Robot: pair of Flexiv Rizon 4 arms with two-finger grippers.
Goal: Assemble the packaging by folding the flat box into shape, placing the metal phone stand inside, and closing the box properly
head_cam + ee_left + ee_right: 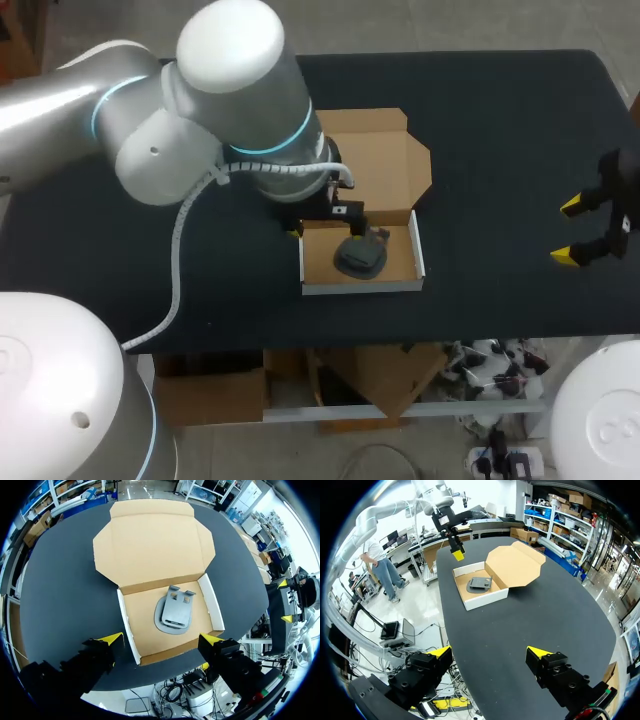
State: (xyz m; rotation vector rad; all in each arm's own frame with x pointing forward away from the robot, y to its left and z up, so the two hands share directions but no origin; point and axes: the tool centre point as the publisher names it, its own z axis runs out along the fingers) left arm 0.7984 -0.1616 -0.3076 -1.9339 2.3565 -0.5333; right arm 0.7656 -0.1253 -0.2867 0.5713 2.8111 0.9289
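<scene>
Brown box point(150, 540), grey stand point(173, 612), black worktop point(65, 595).
Ahead of the left pincer point(161, 639), the box is plain brown card inside with white walls; the stand in it is dull metallic grey. The worktop is unpatterned black. The left pincer and the right pincer point(489, 652) are black with bright yellow tips.

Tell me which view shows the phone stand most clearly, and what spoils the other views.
Left wrist view: stand sharp, evenly lit, though the table edge curves. Head view: the blurred left arm hides part of the box; stand dark. Right wrist view: stand small, far.
</scene>
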